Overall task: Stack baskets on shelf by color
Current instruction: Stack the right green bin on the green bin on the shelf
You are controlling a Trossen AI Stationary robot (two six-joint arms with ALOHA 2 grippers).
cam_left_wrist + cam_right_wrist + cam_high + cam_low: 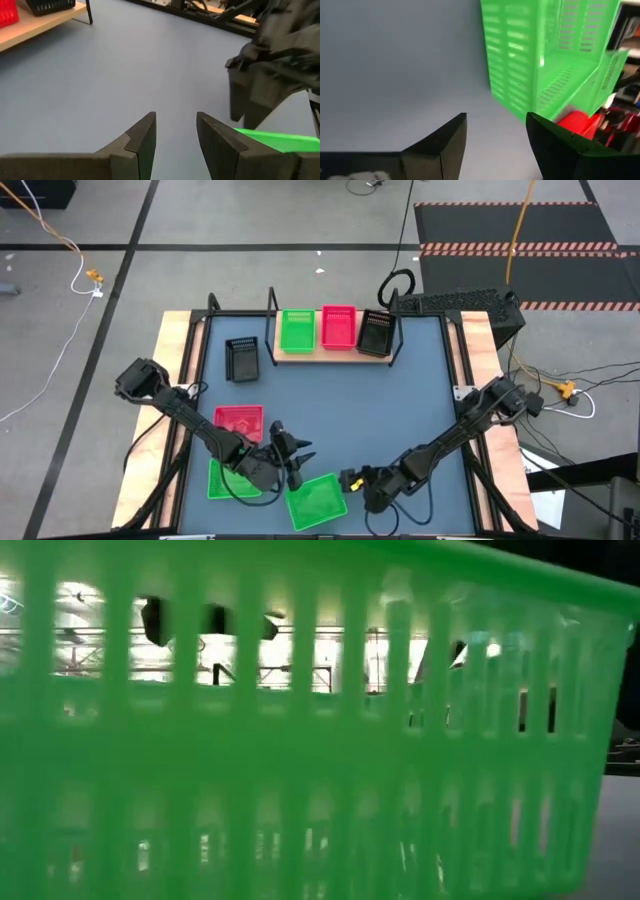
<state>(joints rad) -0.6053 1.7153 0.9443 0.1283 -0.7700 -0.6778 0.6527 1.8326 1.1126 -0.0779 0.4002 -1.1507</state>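
Note:
On the shelf [283,356] at the table's far side stand a green basket [297,330], a red one [338,327] and a black one [375,333]. A second black basket [242,359] and a red basket [238,420] rest on the tabletop. One green basket [228,480] lies under my left arm. Another green basket [317,501] [540,55] sits tilted near the near edge and fills the low view [300,740]. My left gripper [301,460] [176,125] is open just beyond that basket. My right gripper [346,480] [496,125] is open at its right side.
Bare blue-grey tabletop [400,400] lies between the near baskets and the shelf. The two grippers are close together over the near half of the table; the right gripper [260,75] shows large in the left wrist view. Cables and floor surround the table.

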